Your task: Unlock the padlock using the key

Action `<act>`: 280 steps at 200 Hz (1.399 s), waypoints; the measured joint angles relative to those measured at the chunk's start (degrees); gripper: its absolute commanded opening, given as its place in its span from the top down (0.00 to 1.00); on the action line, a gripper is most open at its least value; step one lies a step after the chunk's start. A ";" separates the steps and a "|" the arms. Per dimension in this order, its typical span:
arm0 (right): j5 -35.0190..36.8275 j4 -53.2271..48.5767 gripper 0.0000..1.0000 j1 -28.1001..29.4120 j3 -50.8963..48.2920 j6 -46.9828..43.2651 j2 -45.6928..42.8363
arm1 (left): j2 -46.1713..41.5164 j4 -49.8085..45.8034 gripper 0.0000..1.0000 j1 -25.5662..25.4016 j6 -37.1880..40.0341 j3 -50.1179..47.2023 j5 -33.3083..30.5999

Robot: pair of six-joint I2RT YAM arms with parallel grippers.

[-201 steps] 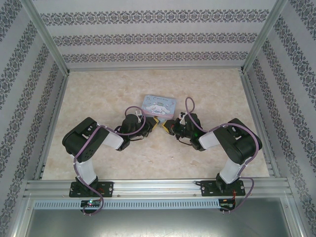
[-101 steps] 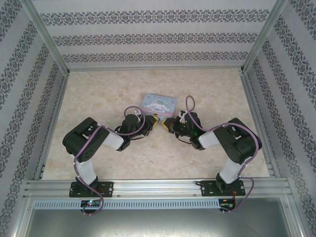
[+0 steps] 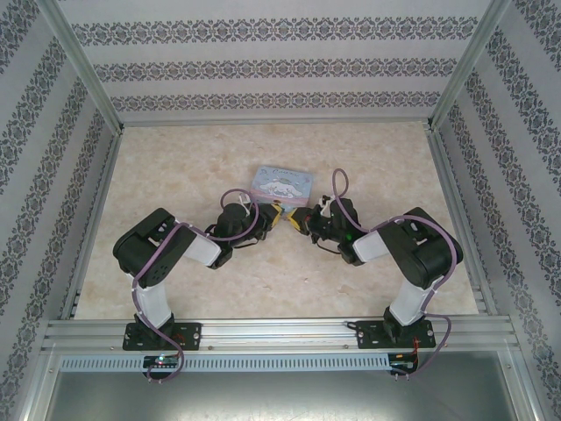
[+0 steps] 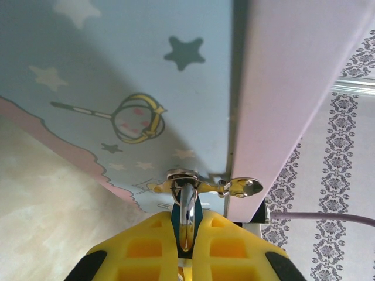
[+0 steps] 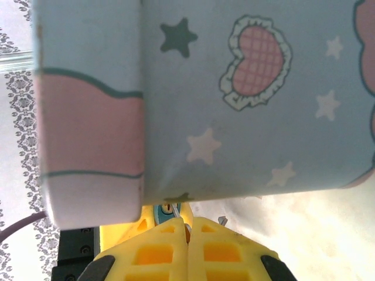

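Note:
The tiny padlock (image 4: 186, 227) has a dark teal body and a silvery shackle (image 4: 186, 202). The shackle passes through the metal hasp (image 4: 234, 187) on the front of the pastel-blue tin box (image 3: 285, 182). My left gripper (image 4: 186, 235) is shut on the padlock's body. In the right wrist view the padlock's teal underside (image 5: 164, 211) with its keyhole sits just ahead of my right gripper (image 5: 187, 225). That gripper is shut on a thin silver key (image 5: 185, 222), whose tip lies close to the keyhole. In the top view the left gripper (image 3: 277, 216) and the right gripper (image 3: 300, 219) meet in front of the box.
The tin box (image 4: 146, 70) lies on the marble-patterned table (image 3: 175, 167), near its middle. Patterned walls with metal frame posts (image 3: 83, 70) close in the table on three sides. Purple cables (image 3: 337, 189) loop above both wrists.
Both grippers have edged slightly upward. Both grips have stayed the same.

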 measured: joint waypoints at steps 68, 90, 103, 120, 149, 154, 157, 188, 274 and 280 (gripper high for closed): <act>-1.99 0.04 1.00 -0.85 0.17 0.00 0.24 | 0.00 0.24 1.00 -0.09 0.02 0.00 0.20; -2.05 0.37 1.00 -0.85 0.72 0.09 0.83 | 0.00 0.24 1.00 -0.09 0.02 0.11 -0.44; -2.14 0.42 1.00 -0.87 0.94 0.22 1.11 | 0.00 0.22 1.00 -0.09 0.02 0.11 -0.68; -2.71 0.17 1.00 -1.36 1.25 0.09 1.18 | 0.00 0.24 1.00 -0.09 0.02 0.17 -0.70; -4.76 -2.34 1.00 -2.38 3.26 -1.66 1.22 | 0.00 0.24 1.00 -0.09 0.02 0.72 -1.51; -5.01 -2.99 1.00 -2.43 3.69 -2.12 1.22 | 0.00 0.26 1.00 -0.09 0.02 0.74 -1.75; -5.14 -3.37 1.00 -2.51 3.91 -2.36 1.25 | 0.00 0.26 1.00 -0.07 0.02 0.76 -1.86; -6.03 -6.95 1.00 -2.73 5.42 -5.88 1.25 | 0.00 0.00 1.00 -0.04 0.02 0.76 -2.32; -6.19 -18.84 1.00 -2.71 8.76 -14.71 -0.81 | 0.20 -1.33 1.00 -0.07 0.07 0.76 -1.88; -6.16 -19.96 1.00 -2.71 9.16 -15.34 -1.01 | 0.20 -1.36 1.00 -0.07 0.07 0.76 -1.88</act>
